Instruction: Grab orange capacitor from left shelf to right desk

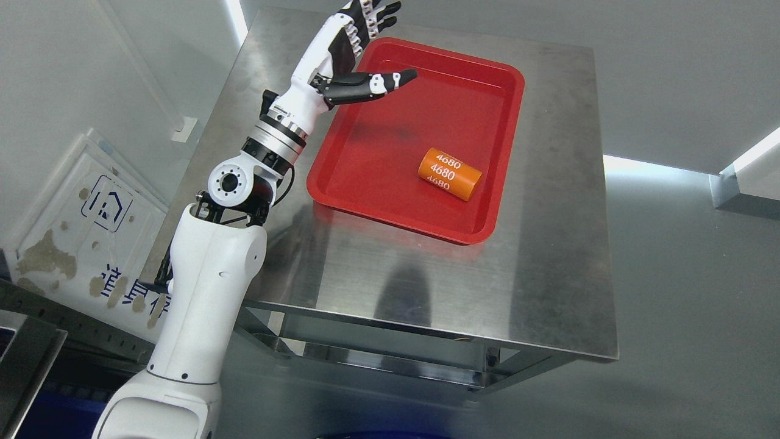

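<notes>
One orange capacitor (450, 174) lay in view, a single cylinder bearing the white number 4680 printed three times along its side. There was one red tray (390, 201), and it held that one capacitor and nothing more. One steel table (426, 286) carried the tray. One robot arm showed, ending in one left hand (347, 55) with its fingers spread. One white signboard (91, 231) leaned at the left edge.
</notes>
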You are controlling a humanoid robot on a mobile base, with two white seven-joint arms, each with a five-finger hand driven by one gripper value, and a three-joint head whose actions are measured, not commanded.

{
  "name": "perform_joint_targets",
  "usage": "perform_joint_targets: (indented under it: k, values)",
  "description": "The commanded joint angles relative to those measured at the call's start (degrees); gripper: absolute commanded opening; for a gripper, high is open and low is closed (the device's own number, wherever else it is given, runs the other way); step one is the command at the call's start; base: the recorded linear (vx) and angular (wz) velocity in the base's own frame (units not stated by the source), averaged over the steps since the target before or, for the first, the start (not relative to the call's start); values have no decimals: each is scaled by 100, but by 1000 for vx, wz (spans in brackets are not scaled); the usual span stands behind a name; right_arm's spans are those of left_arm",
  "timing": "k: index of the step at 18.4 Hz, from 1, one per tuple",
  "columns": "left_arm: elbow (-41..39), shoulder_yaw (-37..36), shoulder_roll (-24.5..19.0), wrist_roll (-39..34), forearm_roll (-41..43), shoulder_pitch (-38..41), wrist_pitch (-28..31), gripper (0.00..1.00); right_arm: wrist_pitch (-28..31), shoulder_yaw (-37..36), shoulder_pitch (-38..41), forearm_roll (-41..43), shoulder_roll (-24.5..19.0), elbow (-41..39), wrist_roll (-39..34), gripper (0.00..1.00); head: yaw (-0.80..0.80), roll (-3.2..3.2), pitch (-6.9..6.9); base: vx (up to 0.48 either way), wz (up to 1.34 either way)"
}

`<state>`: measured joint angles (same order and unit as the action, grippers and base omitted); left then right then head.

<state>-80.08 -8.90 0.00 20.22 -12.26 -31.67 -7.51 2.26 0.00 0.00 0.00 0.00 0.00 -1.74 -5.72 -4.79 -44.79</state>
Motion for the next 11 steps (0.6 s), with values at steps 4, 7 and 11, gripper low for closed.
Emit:
perform_joint_targets:
  k: [4, 7, 11]
  values:
    - [-622, 1787, -100, 52, 4, 1206, 40, 100, 2, -70, 193, 0, 100, -132, -2, 100, 0, 0, 0, 0, 0]
    - [-1351, 1690, -150, 201, 4, 1716, -13, 100, 2, -62, 193, 0, 100, -132, -2, 100, 0, 0, 0, 0, 0]
    - [-1458, 1848, -369, 413, 4, 1761, -127, 100, 2, -62, 193, 0, 100, -132, -2, 100, 0, 0, 0, 0, 0]
